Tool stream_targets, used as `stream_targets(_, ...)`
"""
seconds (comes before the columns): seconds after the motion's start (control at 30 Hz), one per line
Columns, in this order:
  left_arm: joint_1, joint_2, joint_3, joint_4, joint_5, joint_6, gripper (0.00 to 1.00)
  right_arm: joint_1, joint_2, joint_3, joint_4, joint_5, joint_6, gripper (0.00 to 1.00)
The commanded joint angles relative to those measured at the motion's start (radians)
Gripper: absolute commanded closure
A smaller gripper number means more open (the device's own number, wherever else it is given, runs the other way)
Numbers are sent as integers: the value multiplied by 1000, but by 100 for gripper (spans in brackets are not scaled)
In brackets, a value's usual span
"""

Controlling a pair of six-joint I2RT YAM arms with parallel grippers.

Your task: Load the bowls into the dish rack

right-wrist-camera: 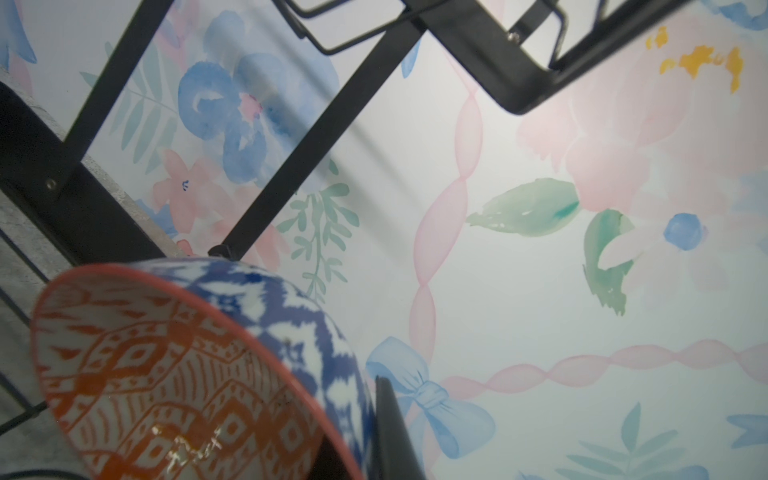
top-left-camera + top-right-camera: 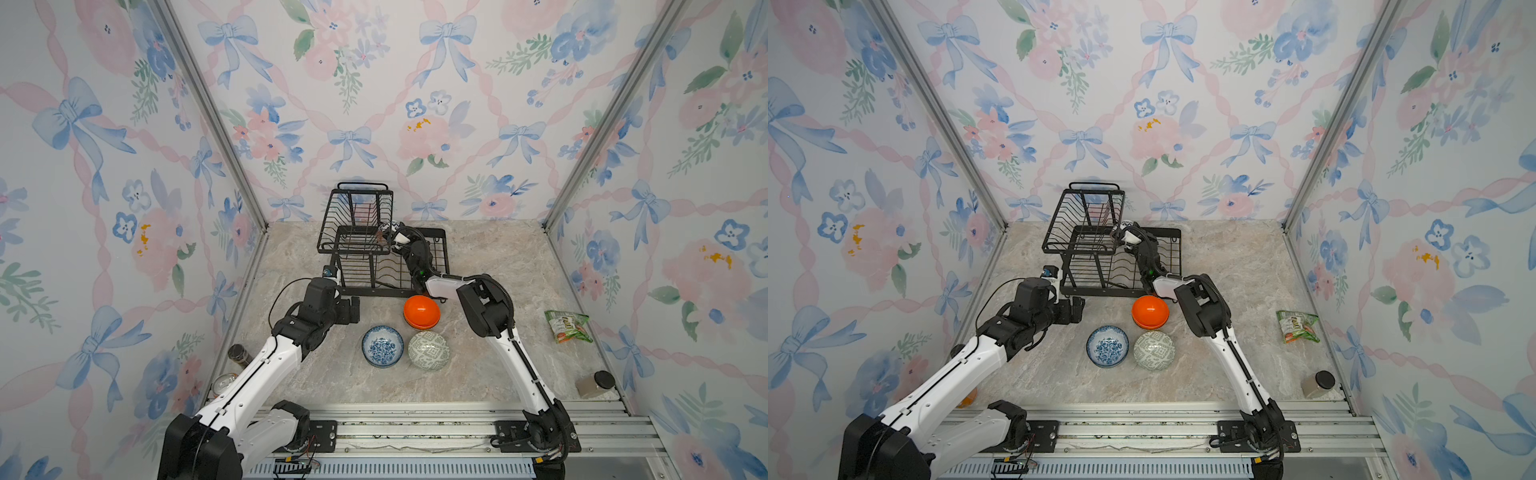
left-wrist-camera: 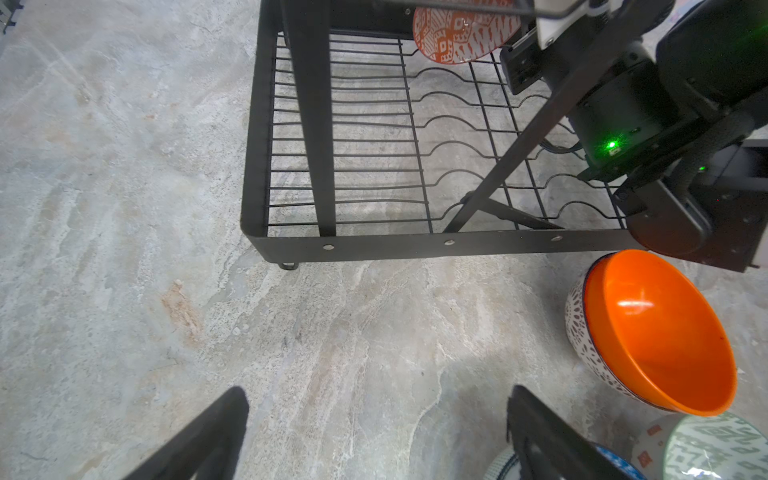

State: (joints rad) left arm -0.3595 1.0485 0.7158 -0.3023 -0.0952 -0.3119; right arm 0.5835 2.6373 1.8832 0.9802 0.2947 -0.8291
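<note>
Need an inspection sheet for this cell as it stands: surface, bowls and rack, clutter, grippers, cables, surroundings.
Surface: marbled grey stone-look tabletop, faint rust-coloured mark.
Job's things: black wire dish rack at the back; red-orange patterned ceramic bowl held inside it over the lower tray; plain orange bowl nested in a white patterned bowl, blue floral bowl and grey-green geometric bowl on the table in front.
Clutter: green snack packet, black-lidded jar at right; dark jar, shiny can at left edge.
Grippers: left gripper open, empty; right gripper shut on the patterned bowl's rim.
Cables: black cable loops off the left wrist.
Surroundings: floral wallpaper walls, aluminium base rail.
</note>
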Motion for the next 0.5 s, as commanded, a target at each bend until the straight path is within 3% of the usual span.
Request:
stream_targets(0.0, 5, 4, -4, 2, 9, 5, 2, 26, 49, 31, 0, -39, -43, 100)
stream_targets(0.47, 6, 22, 1, 1, 11, 7, 2, 12, 70, 60, -30, 29, -77, 100)
